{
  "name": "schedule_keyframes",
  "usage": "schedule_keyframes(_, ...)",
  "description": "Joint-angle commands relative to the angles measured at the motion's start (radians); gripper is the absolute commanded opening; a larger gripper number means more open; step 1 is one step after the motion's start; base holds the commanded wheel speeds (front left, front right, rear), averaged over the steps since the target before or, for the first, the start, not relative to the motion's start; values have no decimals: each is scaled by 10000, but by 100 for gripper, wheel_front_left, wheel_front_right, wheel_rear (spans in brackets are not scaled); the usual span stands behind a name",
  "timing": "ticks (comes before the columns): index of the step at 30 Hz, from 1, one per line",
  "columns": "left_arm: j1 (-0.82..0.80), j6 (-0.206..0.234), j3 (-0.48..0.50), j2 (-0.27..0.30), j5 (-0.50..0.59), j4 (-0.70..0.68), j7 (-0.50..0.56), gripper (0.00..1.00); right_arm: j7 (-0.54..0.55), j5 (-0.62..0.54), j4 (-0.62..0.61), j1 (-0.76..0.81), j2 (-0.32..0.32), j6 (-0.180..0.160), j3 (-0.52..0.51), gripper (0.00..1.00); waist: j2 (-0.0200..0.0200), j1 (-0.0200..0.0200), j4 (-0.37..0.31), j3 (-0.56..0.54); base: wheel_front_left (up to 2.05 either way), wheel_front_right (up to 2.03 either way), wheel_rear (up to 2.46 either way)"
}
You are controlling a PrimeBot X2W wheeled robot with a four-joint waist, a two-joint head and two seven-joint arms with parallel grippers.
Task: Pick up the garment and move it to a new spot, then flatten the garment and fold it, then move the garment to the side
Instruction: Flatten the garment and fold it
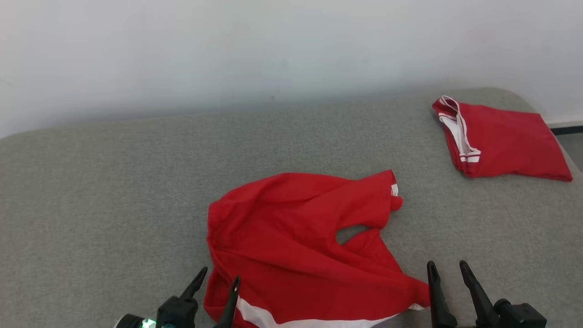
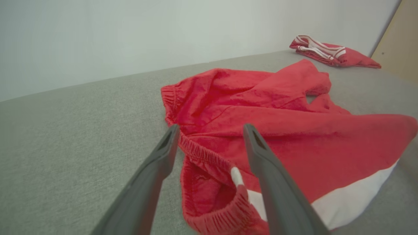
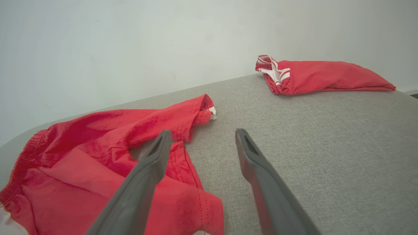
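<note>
Two red items on your grey surface (image 1: pixel 91 205): crumpled garment (image 1: pixel 296 237) right before you, folded shorts (image 1: pixel 501 141) far right, well apart. Left gripper (image 1: pixel 220 274) and right gripper (image 1: pixel 447 263) gape empty at its near edge.

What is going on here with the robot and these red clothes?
A two-armed robot seems about to handle a crumpled pair of red shorts, lying unfolded in the middle of a grey padded surface. Its left gripper, open, is at their elastic waistband; its right gripper, also open, is beside one leg. Neither holds anything. A second red garment, already folded, lies at the far right.
</note>
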Motion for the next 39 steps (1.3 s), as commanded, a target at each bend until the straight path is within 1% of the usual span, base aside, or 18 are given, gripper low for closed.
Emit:
schedule_keyframes(1, -147, 16, -148, 152, -140, 264, 451, 100, -11, -59, -28, -110, 70, -27, -44, 100, 0, 0, -321, 304, 0, 0, 0)
schedule_keyframes(6, -298, 20, -433, 449, -387, 375, 998, 100, -11, -43, -55, -184, 128, -27, -144, 100, 0, 0, -542, 521, 0, 0, 0)
schedule_keyframes(11, -195, 20, -781, 614, -608, 346, 1622, 100, -11, -68, -87, -216, 171, -27, -183, 100, 0, 0, -631, 631, 0, 0, 0)
schedule_keyframes(12, -162, 20, -903, 658, -626, 310, 1784, 75, -11, -71, -88, -222, 182, -27, -195, 100, 0, 0, -642, 644, 0, 0, 0)
schedule_keyframes(13, -160, 20, -926, 682, -717, 218, 1848, 24, -11, -78, -96, -230, 193, -27, -204, 100, 0, 0, -651, 665, 0, 0, 0)
schedule_keyframes(14, -146, 20, -963, 732, -783, 137, 1932, 0, -11, -82, -103, -241, 205, -27, -220, 100, 0, 0, -654, 680, 0, 0, 0)
schedule_keyframes(16, -138, 45, -893, 803, -906, -88, 1869, 0, -11, -74, -121, -241, 224, -27, -270, 100, 0, 0, -630, 702, 0, 0, 0)
schedule_keyframes(19, -164, 229, -618, 916, -1029, -436, 1632, 0, -11, -88, -138, -174, 248, -27, -361, 100, 0, 0, -501, 684, 0, 0, 0)
schedule_keyframes(26, 428, 417, -117, 1110, -1437, -1267, 1050, 0, -10, -117, -50, -31, 283, -27, -400, 100, 0, 0, 76, 523, 0, 0, 0)
schedule_keyframes(31, 1331, 279, -160, 1127, -1998, -1545, 900, 0, -10, -146, 133, -1, 260, -27, -409, 100, 0, 0, 526, 384, 0, 0, 0)
schedule_keyframes(32, 1665, 228, -273, 1145, -2132, -1467, 840, 0, -10, -183, 197, 7, 261, -27, -435, 100, 0, 0, 670, 355, 0, 0, 0)
schedule_keyframes(36, 2019, 200, -376, 1011, -2382, -950, 602, 0, -10, -165, 367, 15, 132, -27, -463, 100, 0, 0, 907, 263, 0, 0, 0)
schedule_keyframes(37, 2037, 190, -429, 992, -2359, -810, 527, 29, -11, -147, 410, 27, 103, -27, -460, 100, 0, 0, 949, 223, 0, 0, 0)
schedule_keyframes(38, 2018, 192, -457, 938, -2366, -694, 416, 83, -11, -129, 442, 47, 74, -27, -473, 100, 0, 0, 995, 177, 0, 0, 0)
schedule_keyframes(39, 1998, 184, -458, 875, -2413, -587, 324, 100, -10, -120, 468, 63, 54, -27, -463, 100, 0, 0, 1025, 140, 0, 0, 0)
